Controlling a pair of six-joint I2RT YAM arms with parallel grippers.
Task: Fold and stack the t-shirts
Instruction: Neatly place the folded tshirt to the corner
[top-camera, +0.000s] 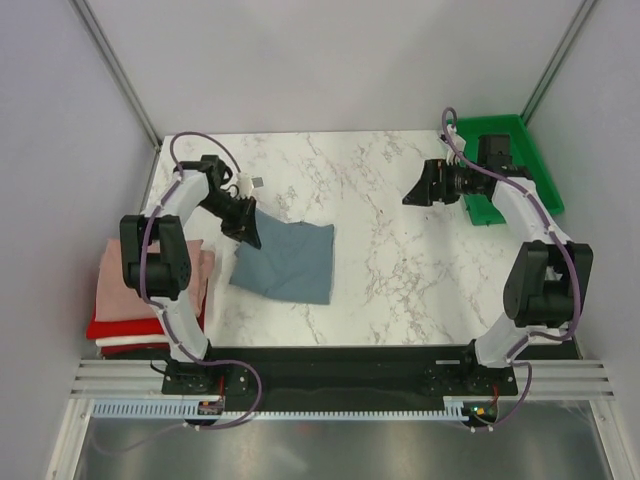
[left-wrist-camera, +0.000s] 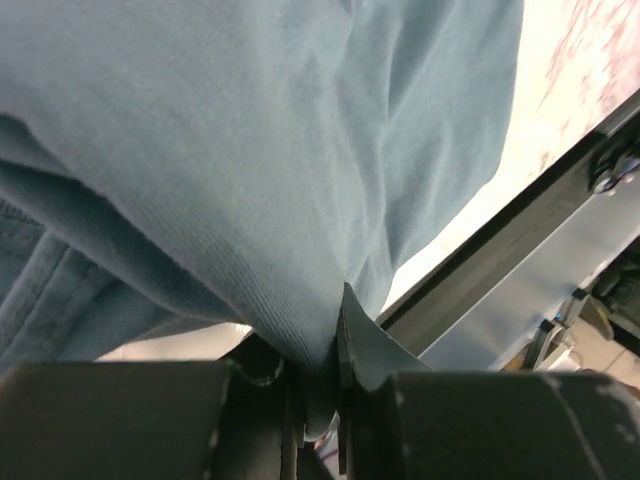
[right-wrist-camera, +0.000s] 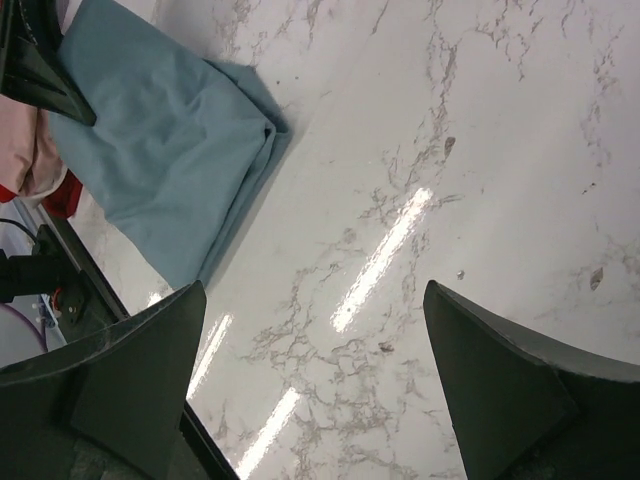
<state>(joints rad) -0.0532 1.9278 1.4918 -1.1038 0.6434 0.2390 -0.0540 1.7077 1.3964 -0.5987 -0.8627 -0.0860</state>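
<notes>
From above, the left gripper (top-camera: 244, 226) pinches the upper-left corner of the folded slate blue-grey cloth t-shirt (top-camera: 288, 264) on the white marble table (top-camera: 400, 280). Its wrist view shows cloth clamped between the jaws. The right gripper (right-wrist-camera: 315, 290), spread wide, hovers well away from it.

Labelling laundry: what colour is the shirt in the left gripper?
Slate blue-grey t-shirt, clearest in top view.

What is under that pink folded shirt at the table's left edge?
A red shirt, with a white one beneath it. The left arm covers much of them, so anything lower cannot be seen.
</notes>
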